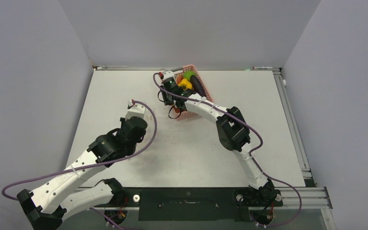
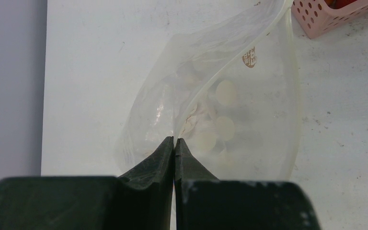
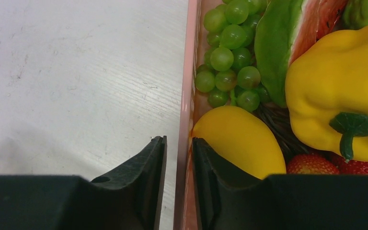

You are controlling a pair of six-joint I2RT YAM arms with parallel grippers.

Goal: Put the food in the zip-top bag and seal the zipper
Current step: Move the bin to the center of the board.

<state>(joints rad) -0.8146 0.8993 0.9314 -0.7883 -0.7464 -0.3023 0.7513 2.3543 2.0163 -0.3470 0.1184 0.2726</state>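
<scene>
The food lies in a pink basket [image 1: 204, 85]: yellow bell pepper [image 3: 335, 81], yellow round fruit [image 3: 239, 139], green grapes [image 3: 230, 57], a watermelon slice [image 3: 287, 38], strawberries [image 3: 309, 165] and a dark eggplant [image 1: 197, 86]. My right gripper [image 3: 178, 140] straddles the basket's left wall [image 3: 188, 86]. One finger is outside over the table, with a sliver of table showing between it and the wall. The other is inside, against the yellow fruit. My left gripper [image 2: 174, 140] is shut on the rim of the clear zip-top bag [image 2: 249, 110]. The bag's mouth gapes, and its whitish zipper [image 2: 293, 72] runs along the edge.
The basket's corner [image 2: 316, 19] shows just past the bag's far end. The white table [image 1: 124, 86] is walled by grey panels at the left, back and right. A metal rail [image 1: 292, 124] runs along its right edge.
</scene>
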